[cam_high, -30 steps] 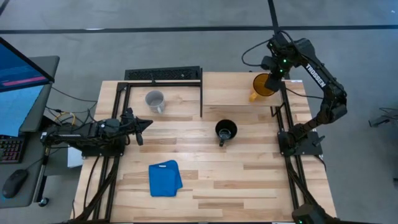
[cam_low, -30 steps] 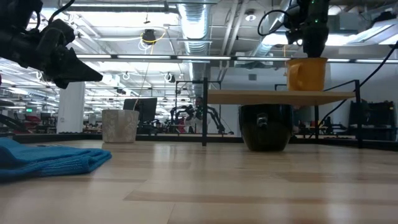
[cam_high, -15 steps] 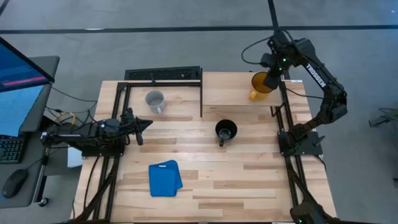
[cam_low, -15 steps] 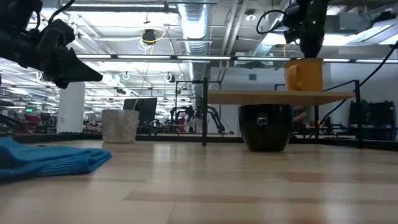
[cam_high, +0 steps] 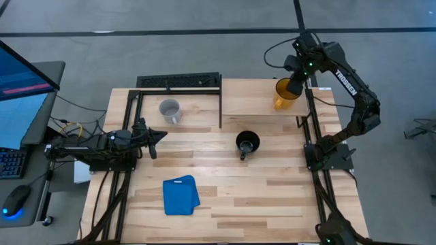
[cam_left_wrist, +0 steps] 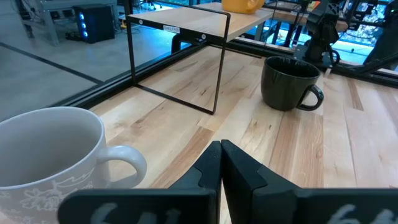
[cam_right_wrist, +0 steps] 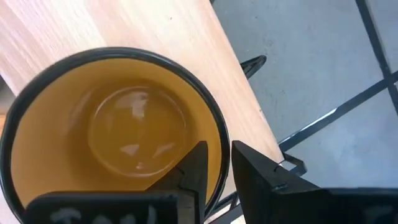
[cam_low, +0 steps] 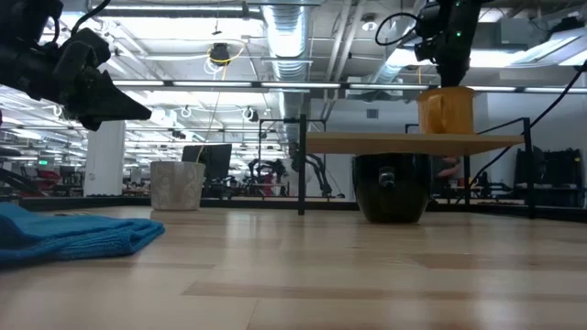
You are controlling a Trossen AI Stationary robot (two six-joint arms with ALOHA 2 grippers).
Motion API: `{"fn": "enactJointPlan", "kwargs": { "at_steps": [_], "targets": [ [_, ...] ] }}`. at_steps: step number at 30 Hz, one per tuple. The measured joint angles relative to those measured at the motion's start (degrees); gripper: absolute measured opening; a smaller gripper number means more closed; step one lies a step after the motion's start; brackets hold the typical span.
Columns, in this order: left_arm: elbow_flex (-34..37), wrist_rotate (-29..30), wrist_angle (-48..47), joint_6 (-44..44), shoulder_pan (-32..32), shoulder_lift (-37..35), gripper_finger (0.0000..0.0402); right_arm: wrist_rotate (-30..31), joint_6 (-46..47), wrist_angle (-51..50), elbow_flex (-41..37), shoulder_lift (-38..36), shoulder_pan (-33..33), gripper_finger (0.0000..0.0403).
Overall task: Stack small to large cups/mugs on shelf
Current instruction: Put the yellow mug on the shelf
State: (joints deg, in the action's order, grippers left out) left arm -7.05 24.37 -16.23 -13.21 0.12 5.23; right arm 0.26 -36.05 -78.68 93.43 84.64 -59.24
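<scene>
A yellow mug (cam_high: 283,94) stands at the right end of the shelf (cam_high: 252,102), with my right gripper (cam_high: 295,86) part open around its rim from above. The black mug (cam_high: 247,143) stands on the tabletop in front of the shelf. The pale grey-white mug (cam_high: 169,110) stands on the tabletop to the shelf's left. My left gripper (cam_high: 159,136) hovers shut over the table's left side, its tips (cam_left_wrist: 219,148) pointing toward the black mug (cam_left_wrist: 288,82). My right gripper straddles the yellow mug's rim (cam_right_wrist: 215,140) on its right side, one finger (cam_right_wrist: 194,169) inside the mug and one (cam_right_wrist: 258,177) outside. The fingers come steeply from above. The mug (cam_low: 447,110) sits upright, its base on or just above the shelf board (cam_low: 385,142).
A folded blue cloth (cam_high: 180,195) lies near the table's front left. The shelf's black frame legs (cam_left_wrist: 219,74) stand between the grey-white mug and the black mug. A keyboard (cam_high: 178,82) lies at the far edge.
My right gripper has tipped a little steeper while staying part open around the rim, and the yellow mug has shifted slightly toward the table's left on the shelf.
</scene>
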Motion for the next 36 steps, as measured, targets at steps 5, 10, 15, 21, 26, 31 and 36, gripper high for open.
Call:
{"fn": "enactJointPlan", "kwargs": {
  "at_steps": [5,10,15,21,26,31,36],
  "targets": [
    [0.0,0.0,0.0,0.0,0.0,0.0,0.0000,0.0,0.0,0.6,0.0,0.0,0.0,0.0093],
    [0.0,0.0,0.0,-0.1,0.0,0.0,0.0000,-0.3,1.5,1.6,0.0,0.0,2.0,0.0093],
    [0.0,0.0,0.0,-0.1,0.0,0.0,0.0000,-0.4,1.6,4.3,0.0,0.0,5.2,0.0093],
    [0.0,-0.1,0.0,-0.6,0.0,0.0,0.0000,-0.3,1.6,6.8,0.0,0.0,8.5,0.0093],
    [0.0,-2.7,0.0,-1.2,0.0,0.0,0.0000,-0.2,3.4,7.4,0.0,0.0,10.6,0.0093],
    [0.0,-3.0,0.0,-1.2,0.0,0.0,0.0000,-0.4,5.7,7.2,0.0,0.0,13.3,0.0093],
    [0.0,-3.0,0.0,-1.2,0.0,0.0,0.0000,-0.4,7.6,6.6,0.0,0.0,16.4,0.0093]
  ]
}}
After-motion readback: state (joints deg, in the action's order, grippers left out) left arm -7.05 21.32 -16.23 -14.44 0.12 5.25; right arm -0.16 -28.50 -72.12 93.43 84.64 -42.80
